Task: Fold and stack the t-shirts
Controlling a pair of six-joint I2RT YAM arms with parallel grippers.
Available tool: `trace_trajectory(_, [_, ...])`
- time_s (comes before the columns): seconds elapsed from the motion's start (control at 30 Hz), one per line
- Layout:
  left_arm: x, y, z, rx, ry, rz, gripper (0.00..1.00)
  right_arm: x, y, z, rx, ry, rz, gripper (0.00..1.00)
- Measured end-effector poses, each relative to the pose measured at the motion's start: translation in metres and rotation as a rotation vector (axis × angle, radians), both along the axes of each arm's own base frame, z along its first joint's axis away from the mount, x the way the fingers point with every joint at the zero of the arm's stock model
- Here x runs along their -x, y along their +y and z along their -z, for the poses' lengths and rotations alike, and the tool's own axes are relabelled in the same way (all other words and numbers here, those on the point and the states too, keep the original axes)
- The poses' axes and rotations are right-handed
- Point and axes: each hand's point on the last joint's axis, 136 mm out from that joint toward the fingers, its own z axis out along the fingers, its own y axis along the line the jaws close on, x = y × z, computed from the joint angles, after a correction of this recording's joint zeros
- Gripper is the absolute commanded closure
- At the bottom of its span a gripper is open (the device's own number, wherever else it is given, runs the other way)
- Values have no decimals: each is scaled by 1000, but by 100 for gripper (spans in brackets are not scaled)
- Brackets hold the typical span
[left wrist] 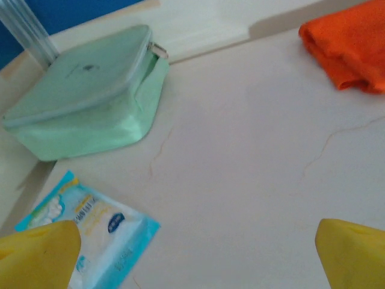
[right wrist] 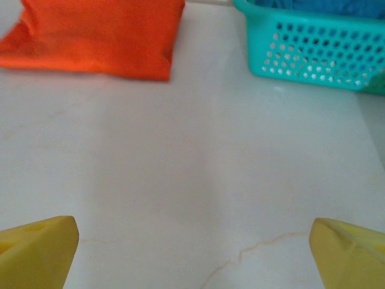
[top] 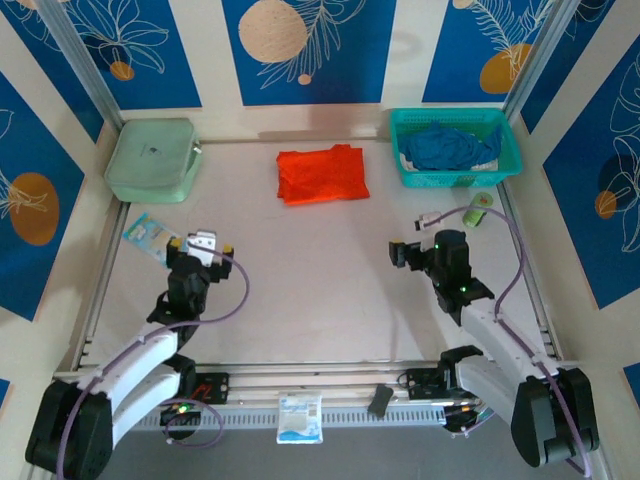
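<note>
An orange t-shirt [top: 322,174] lies folded at the back middle of the table, also seen as the orange t-shirt [left wrist: 352,51] and the orange t-shirt [right wrist: 96,37] in the wrist views. A dark blue t-shirt [top: 446,146] sits bunched inside the teal basket [top: 501,147] at the back right. My left gripper [top: 203,243] hovers at the left, open and empty, well short of the orange shirt. My right gripper [top: 420,248] stands open and empty at the right, below the basket. Yellow fingertips [left wrist: 36,256] and fingertips [right wrist: 349,253] frame bare table.
A pale green zip case [top: 152,158] rests at the back left. A blue-and-white packet [top: 150,235] lies beside the left gripper, and another packet [top: 300,416] sits at the front rail. A small green bottle [top: 478,210] lies below the basket [right wrist: 313,51]. Walls enclose the table.
</note>
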Motion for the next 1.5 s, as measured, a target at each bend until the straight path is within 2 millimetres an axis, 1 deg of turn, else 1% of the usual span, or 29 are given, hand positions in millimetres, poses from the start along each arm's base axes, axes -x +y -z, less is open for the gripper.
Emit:
trace_trajectory(0.1, [-5,3,24,-12,15,-20,1,6,-9,25,-11,-24,19,1])
trace_trajectory(0.17, [-12,5,36,-15,24,-34,1,10,-13,37,-18,-50,21,1])
trace_trajectory(0.2, [-16,6,40,-12,19,-39,1,13,-15,43,-23,-64,22,1])
trace_trajectory(0.27, [-22,7,43,1,-4,-42,1,15,-18,48,-35,-96,17,1])
trace_trajectory(0.33, [-26,7,42,11,-27,-40,1,14,-20,44,-48,-137,12,1])
trace_trajectory(0.4, [-31,7,39,28,-57,-30,1,9,-22,33,-66,-193,3,1])
trace_trajectory(0.47, [-37,7,41,38,-72,-24,1,4,-24,23,-81,-242,-4,1])
trace_trajectory(0.53, [-43,5,52,38,-57,-9,1,-2,-29,22,-94,-259,-3,1])
trace_trajectory(0.6, [-47,2,62,40,-27,13,1,-9,-32,27,-131,-232,7,1])
trace_trajectory(0.7, [-56,1,55,54,-43,31,1,-30,-33,29,-177,-198,1,1])
trace_trajectory(0.77, [-64,-1,49,69,-45,50,1,-51,-31,31,-197,-191,-10,1])
trace_trajectory(0.87, [-81,1,42,110,-31,77,1,-70,-29,42,-211,-116,-5,1])
trace_trajectory(0.97, [-93,12,37,166,-18,85,1,-86,-28,30,-201,-126,2,1])
trace_trajectory(1.03, [-92,14,40,189,0,92,1,-90,-27,27,-200,-128,1,1])
trace_trajectory(1.2, [-89,9,51,220,50,121,1,-87,-26,35,-193,-95,12,1])
trace_trajectory(1.5, [-87,4,54,228,66,143,1,-85,-26,38,-188,-87,19,1])
